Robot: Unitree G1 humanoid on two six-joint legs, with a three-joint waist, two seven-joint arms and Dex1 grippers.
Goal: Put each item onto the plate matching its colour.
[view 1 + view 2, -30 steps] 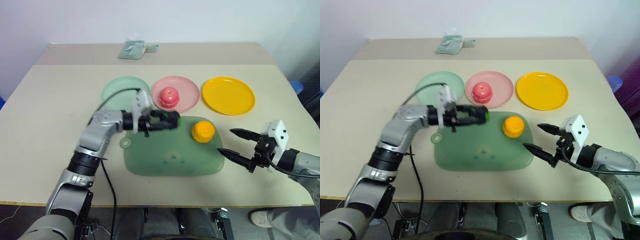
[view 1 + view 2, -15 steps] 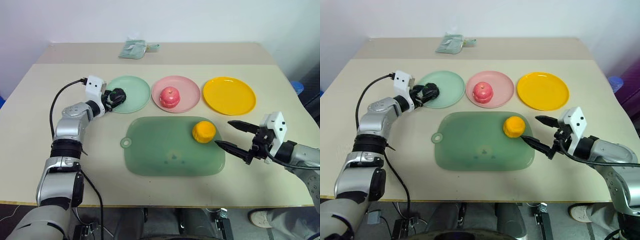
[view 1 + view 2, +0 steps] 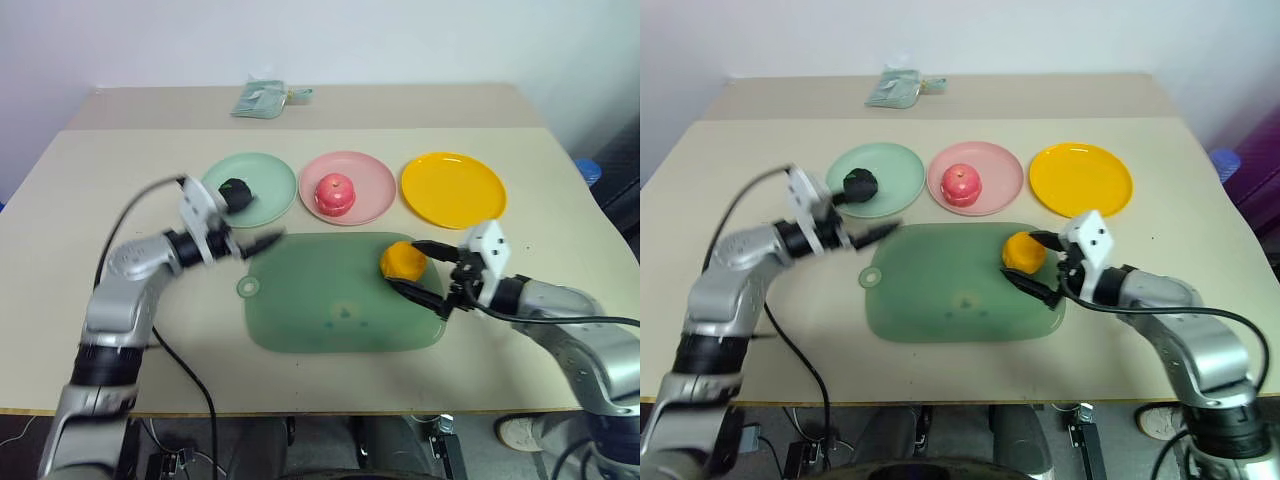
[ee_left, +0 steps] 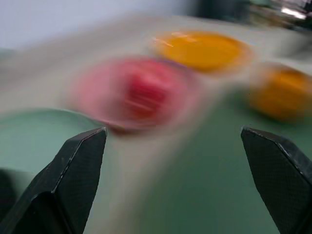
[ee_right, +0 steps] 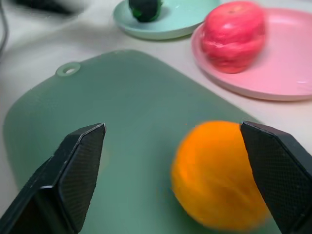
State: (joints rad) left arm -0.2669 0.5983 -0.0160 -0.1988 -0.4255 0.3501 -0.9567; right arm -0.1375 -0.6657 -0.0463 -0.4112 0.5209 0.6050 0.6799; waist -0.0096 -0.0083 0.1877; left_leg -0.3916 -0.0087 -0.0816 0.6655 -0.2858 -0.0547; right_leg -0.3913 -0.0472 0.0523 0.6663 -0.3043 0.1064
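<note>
The lumpy dark green-black piece (image 3: 235, 191) lies on the mint green plate (image 3: 272, 178). On the pink plate (image 3: 372, 184) sits the pink-red apple (image 3: 335, 192). The yellow plate (image 3: 453, 190) holds nothing. The orange fruit (image 3: 402, 260) rests on the green mat's right end. My right gripper (image 3: 402, 265) is open with one finger on each side of the fruit, which sits close to one finger (image 5: 273, 170). My left gripper (image 3: 258, 243) is open and empty, hovering just in front of the mint plate by the mat's left corner.
The big green mat (image 3: 330, 310) with a ring tab (image 3: 246, 289) lies in front of the three plates. A small green packet (image 3: 262, 100) sits at the table's far edge. A blue object (image 3: 590, 175) stands beyond the right edge of the table.
My left gripper carried the dark piece from above the mat to the mint plate, let it go and drew back open. My right gripper moved left until its fingers straddled the orange fruit.
</note>
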